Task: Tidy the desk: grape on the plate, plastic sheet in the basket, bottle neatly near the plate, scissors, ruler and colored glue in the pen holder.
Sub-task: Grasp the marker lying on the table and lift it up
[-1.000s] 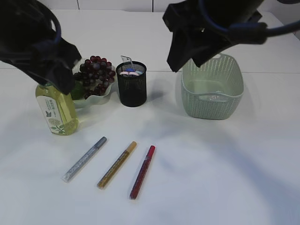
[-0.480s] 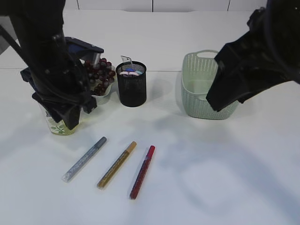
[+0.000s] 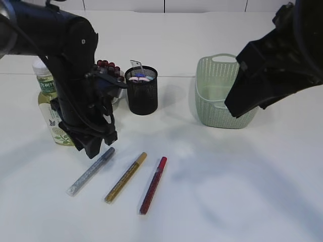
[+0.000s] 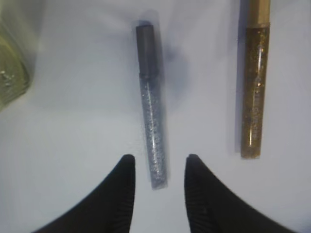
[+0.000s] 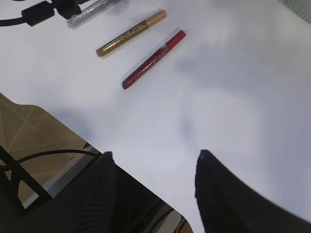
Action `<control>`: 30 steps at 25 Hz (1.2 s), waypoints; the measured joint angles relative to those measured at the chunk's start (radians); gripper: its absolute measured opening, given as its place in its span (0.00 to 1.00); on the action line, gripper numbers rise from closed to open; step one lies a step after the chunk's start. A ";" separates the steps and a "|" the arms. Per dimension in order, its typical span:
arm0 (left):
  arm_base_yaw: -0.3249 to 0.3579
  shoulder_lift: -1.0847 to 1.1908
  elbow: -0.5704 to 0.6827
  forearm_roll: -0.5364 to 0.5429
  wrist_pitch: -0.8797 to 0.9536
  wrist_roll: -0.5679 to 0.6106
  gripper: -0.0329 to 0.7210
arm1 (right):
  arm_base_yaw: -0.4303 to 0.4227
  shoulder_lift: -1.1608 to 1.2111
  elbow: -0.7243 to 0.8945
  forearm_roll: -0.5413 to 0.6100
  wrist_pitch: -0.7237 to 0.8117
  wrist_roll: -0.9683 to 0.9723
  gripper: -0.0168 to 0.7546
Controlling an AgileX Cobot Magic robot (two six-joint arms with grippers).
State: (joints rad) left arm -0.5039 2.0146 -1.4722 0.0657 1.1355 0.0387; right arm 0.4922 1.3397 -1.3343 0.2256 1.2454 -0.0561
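We see a white table (image 3: 242, 191) under soft, even light, a pale panelled wall (image 3: 166, 5) behind, and brown floor (image 5: 29, 131) past its edge.

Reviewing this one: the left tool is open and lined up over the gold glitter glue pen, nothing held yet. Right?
Not quite. The left tool is open with nothing held, but it straddles the silver glitter glue pen; the gold pen lies off to one side. The left wrist view shows this.
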 joint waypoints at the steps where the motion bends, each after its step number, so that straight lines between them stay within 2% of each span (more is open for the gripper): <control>1: 0.000 0.011 0.000 -0.010 -0.008 0.003 0.39 | 0.000 0.000 0.000 0.000 0.000 0.002 0.56; 9: 0.008 0.085 0.000 -0.045 -0.054 0.010 0.48 | 0.000 -0.001 0.000 0.000 0.000 0.006 0.56; 17: 0.052 0.108 0.000 -0.058 -0.052 0.020 0.48 | 0.000 -0.001 0.000 0.000 0.000 0.006 0.56; 30: 0.052 0.150 0.000 -0.066 -0.050 0.039 0.41 | 0.000 -0.001 0.000 0.000 0.000 0.006 0.56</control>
State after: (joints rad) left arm -0.4522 2.1645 -1.4722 0.0000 1.0852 0.0775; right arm 0.4922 1.3390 -1.3343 0.2256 1.2454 -0.0504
